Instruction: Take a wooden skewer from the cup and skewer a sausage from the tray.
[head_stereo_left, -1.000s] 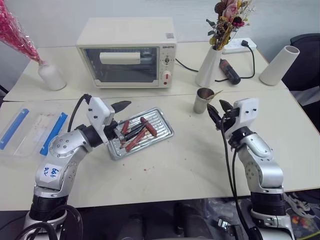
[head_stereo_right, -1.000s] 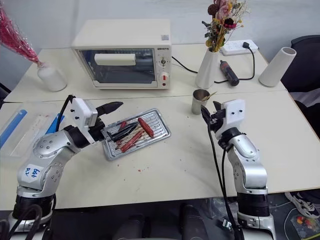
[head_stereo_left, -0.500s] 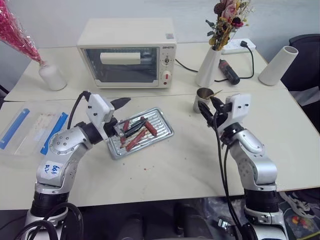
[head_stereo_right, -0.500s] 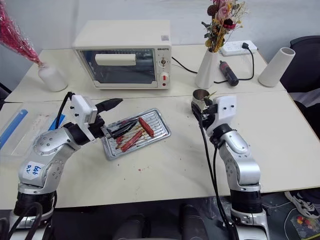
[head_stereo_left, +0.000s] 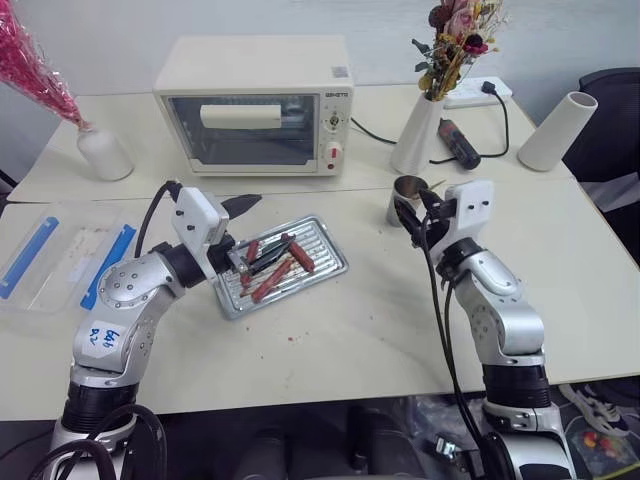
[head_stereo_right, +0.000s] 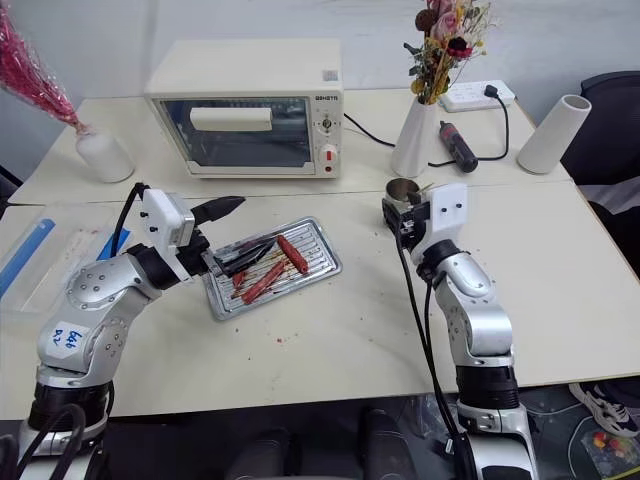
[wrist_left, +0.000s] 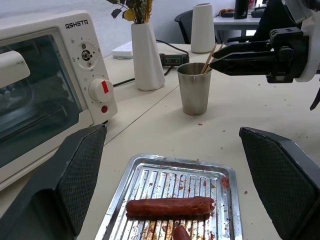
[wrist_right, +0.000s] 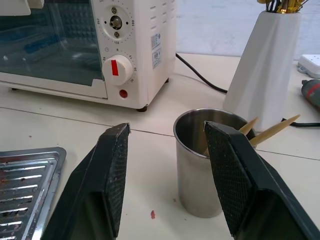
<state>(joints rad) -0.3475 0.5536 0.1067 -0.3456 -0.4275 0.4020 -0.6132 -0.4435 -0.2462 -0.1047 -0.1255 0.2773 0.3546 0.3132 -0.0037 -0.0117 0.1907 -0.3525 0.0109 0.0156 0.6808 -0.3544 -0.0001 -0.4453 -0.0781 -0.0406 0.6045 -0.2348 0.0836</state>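
Nearby, thin wooden skewers (wrist_right: 272, 131) lean inside the smooth tapered steel cup (wrist_right: 205, 165).

the pale tabletop (head_stereo_left: 360, 330) carries a ribbed metal tray (head_stereo_left: 325, 262), a steel cup (head_stereo_left: 403, 201), a toaster oven (head_stereo_left: 255, 105), a white flower vase (head_stereo_left: 416, 135), a clear plastic box (head_stereo_left: 60, 262) and a white cylinder (head_stereo_left: 557, 131).

Bright, even indoor light, soft faint shadows cast under objects, mild glare seen on the tray (head_stereo_left: 330, 262) — nearest fingers (wrist_right: 112, 180) slightly blurred.
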